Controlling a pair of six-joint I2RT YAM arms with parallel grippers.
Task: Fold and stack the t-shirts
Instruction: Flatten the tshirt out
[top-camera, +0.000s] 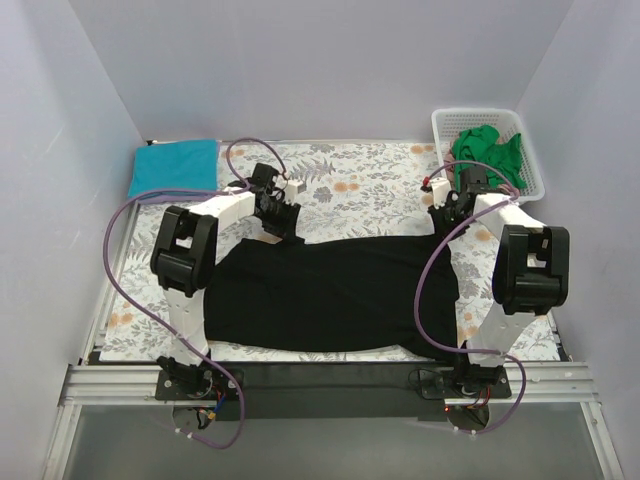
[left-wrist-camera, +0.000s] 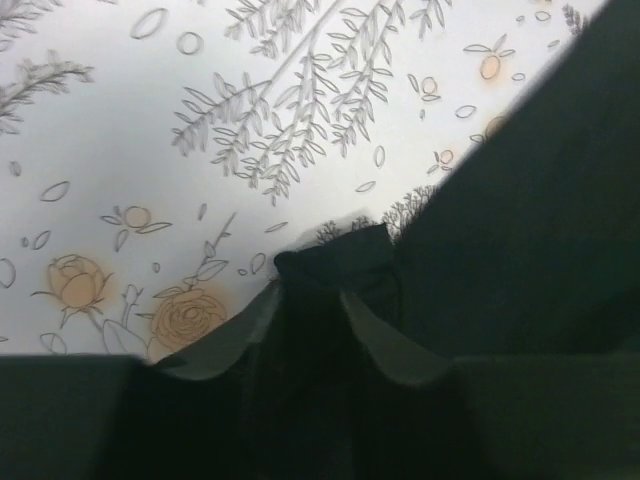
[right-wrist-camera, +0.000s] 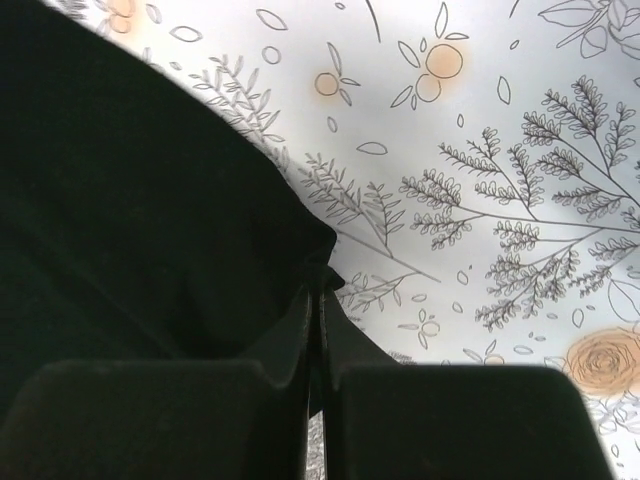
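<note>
My black t-shirt (top-camera: 330, 290) lies spread flat along the near edge of the table (top-camera: 360, 185), its long axis running left to right, and both of my hands sit on its far edge, one at each far corner. My right gripper (right-wrist-camera: 320, 285) has its fingers pressed together on the thin hem at the far-right corner. My left gripper (left-wrist-camera: 312, 300) straddles a raised tuck of black cloth at the far-left corner, but I cannot tell whether the fingers have bitten down on it. From both hands the shirt's body stretches toward the near edge, so I judge the coming fold draws this far edge that way. The teal t-shirt (top-camera: 175, 165) sits folded in the far-left corner, and the green t-shirts (top-camera: 487, 150) fill the basket (top-camera: 478, 112) at the far right.
</note>
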